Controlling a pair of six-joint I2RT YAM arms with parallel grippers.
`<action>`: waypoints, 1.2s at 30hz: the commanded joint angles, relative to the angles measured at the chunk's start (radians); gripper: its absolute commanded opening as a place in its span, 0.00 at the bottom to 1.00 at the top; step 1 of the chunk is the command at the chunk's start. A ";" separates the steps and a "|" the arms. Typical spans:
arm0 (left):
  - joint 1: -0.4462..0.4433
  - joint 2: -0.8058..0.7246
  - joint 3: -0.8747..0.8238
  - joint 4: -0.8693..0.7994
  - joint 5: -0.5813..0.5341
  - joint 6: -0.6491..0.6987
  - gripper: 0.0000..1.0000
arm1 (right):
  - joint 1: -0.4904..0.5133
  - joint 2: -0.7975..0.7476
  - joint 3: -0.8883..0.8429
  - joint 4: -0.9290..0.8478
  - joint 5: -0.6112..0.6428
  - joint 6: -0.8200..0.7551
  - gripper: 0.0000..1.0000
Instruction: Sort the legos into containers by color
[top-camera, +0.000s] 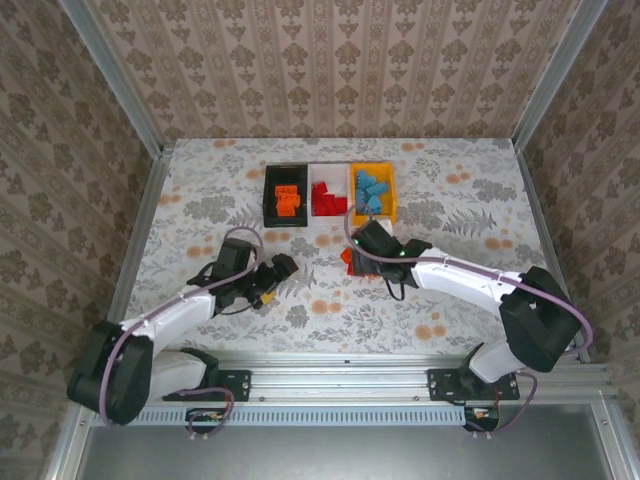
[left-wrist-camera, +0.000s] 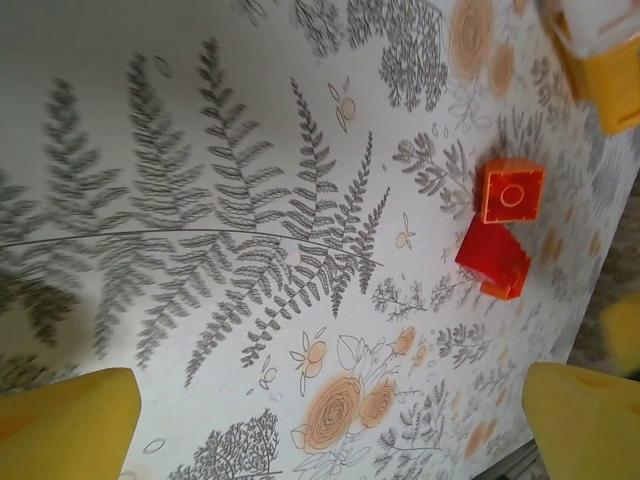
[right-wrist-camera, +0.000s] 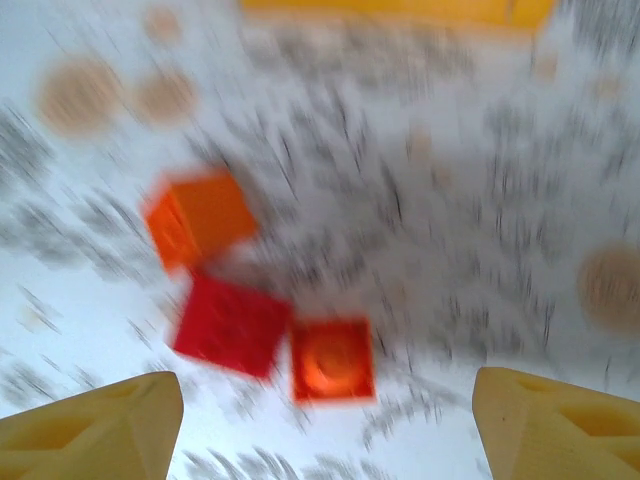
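Three loose bricks (top-camera: 347, 258) are all you have left on the counter (top-camera: 200, 180). They sit bunched together, touching, near the bins and just beside your right jaws.

Right wrist view of the bunch: orange brick (right-wrist-camera: 200, 218), red brick (right-wrist-camera: 232, 325), and a third brick (right-wrist-camera: 333, 358) that reads red or deep orange. That picture is smeared, so treat its colour as unsettled. The left wrist view has the same bunch off to its right side.

Done, seen from above:
- black bin (top-camera: 268, 200) holds orange bricks (top-camera: 288, 200)
- white bin (top-camera: 329, 174) holds red bricks (top-camera: 327, 202)
- yellow bin (top-camera: 392, 200) holds blue bricks (top-camera: 372, 192)

No bin looks mixed. Judgement: the sort is nearly finished, and only reds and oranges remain loose.

Right jaws: spread wide, nothing between them, hanging over the bunch. Left jaws: spread, empty, over bare counter and well apart from the bricks.

Left for you: orange to the black bin, red to the white one. Check the third brick's colour in a sharper view before you commit it.
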 joint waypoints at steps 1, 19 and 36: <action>-0.008 0.015 0.022 0.066 0.015 0.046 1.00 | 0.005 -0.016 -0.032 0.047 -0.078 0.058 0.79; 0.002 -0.066 -0.009 -0.016 -0.007 0.054 1.00 | -0.105 0.139 -0.074 0.118 -0.089 0.006 0.62; 0.078 -0.107 0.056 -0.154 0.005 0.136 1.00 | -0.178 0.242 -0.025 0.176 -0.097 -0.069 0.37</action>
